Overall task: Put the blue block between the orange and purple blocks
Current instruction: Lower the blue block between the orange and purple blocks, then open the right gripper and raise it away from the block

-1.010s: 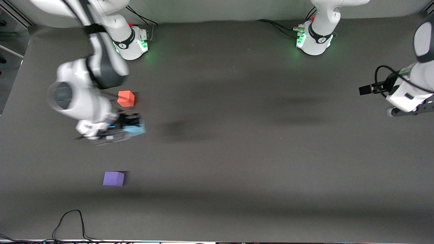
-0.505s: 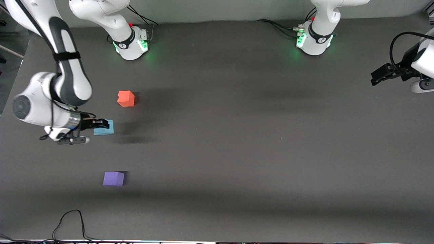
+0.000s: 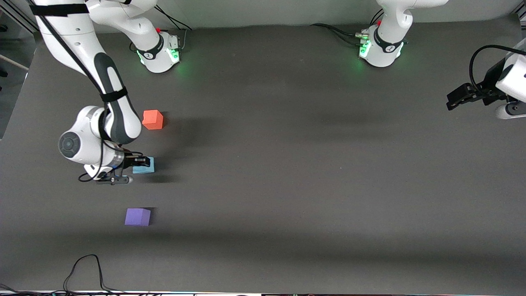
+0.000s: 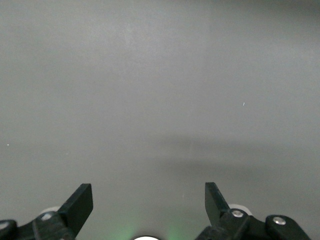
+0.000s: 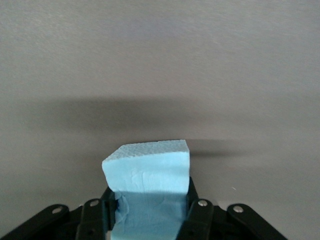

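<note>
The right hand (image 3: pixel 139 165) has carried the blue block (image 3: pixel 144 165) a little toward the purple block (image 3: pixel 137 216) and toward the middle of the tabletop (image 3: pixel 287 164) since half a second ago, and the right arm's elbow has swung in closer to the orange block (image 3: pixel 153 119). The left hand (image 3: pixel 462 96) has barely shifted. Now the right arm reaches down from its base with the forearm passing just beside the orange block, wrist bent so the hand points nearly straight down, low over the tabletop. Its fingers (image 5: pixel 199 212) are closed tight on the blue block (image 5: pixel 150 192), pinching 2 of its sides. The blue block sits nearer the front camera than the orange block, with the purple block nearer again, so it is roughly between the 2. The left arm waits at its own end of the tabletop, its hand (image 4: pixel 149 207) spread wide and holding nothing. I count 3 blocks, 1 of each colour, and 2 arms.
</note>
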Motion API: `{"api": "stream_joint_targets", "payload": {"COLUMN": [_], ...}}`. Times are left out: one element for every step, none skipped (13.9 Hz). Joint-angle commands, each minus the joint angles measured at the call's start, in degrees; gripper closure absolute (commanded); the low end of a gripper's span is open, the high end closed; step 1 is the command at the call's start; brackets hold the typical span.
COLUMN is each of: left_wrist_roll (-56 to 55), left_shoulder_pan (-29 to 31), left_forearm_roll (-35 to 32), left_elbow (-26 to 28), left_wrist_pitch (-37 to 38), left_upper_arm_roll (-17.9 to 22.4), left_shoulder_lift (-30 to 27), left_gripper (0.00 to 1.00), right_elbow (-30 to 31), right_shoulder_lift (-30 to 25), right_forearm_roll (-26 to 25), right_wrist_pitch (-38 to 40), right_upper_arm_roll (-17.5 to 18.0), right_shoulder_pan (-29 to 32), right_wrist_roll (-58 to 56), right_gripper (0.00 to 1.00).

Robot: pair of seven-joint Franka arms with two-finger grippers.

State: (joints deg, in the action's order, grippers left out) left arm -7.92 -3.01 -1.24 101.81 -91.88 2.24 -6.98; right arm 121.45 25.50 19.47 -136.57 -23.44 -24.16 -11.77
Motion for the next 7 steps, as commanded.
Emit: {"api": "stream_joint_targets", "payload": {"left_wrist_roll": [0.19,0.01,0.18,0.45,0.45,-0.25,-0.6], "left_shoulder_pan": [0.2,0.29,1.85,6.39,8.27,7.68,6.71], "left_forearm_roll": [0.1,0.1,0.1,0.54,0.45,0.28,0.19], "left_elbow": [-4.25,-4.25,-4.43,-4.86,-5.04,-5.39,-5.4], "left_wrist_pitch": [0.82,1.34,1.44,1.7,1.79,1.88,2.57], "left_upper_arm_roll": [0.22,0.22,-0.57,-4.31,-6.79,-6.81,-6.73], "left_shoulder_lift": [2.76,2.85,3.03,3.2,3.12,3.12,3.12], "left_gripper": [0.0,0.0,0.0,0.0,0.0,0.0,0.0], "right_elbow": [-0.34,-0.34,-0.34,-0.34,-0.34,-0.34,-0.34], "right_shoulder_lift": [0.6,0.69,1.12,1.22,0.96,0.34,-1.05], "right_forearm_roll": [1.71,1.71,1.71,1.71,1.71,1.71,1.71], "right_wrist_pitch": [-1.15,-1.24,-1.85,-1.95,-1.77,-1.42,-0.9], "right_upper_arm_roll": [-0.38,-0.38,-0.38,-0.38,-0.38,-0.46,-0.55], "right_shoulder_pan": [-1.24,-1.15,-1.06,-1.06,-1.06,-1.06,-1.15], "right_wrist_roll": [0.35,0.35,0.35,0.35,0.43,0.44,0.35], "right_gripper": [0.82,0.69,0.19,0.0,0.0,0.0,0.0]}}
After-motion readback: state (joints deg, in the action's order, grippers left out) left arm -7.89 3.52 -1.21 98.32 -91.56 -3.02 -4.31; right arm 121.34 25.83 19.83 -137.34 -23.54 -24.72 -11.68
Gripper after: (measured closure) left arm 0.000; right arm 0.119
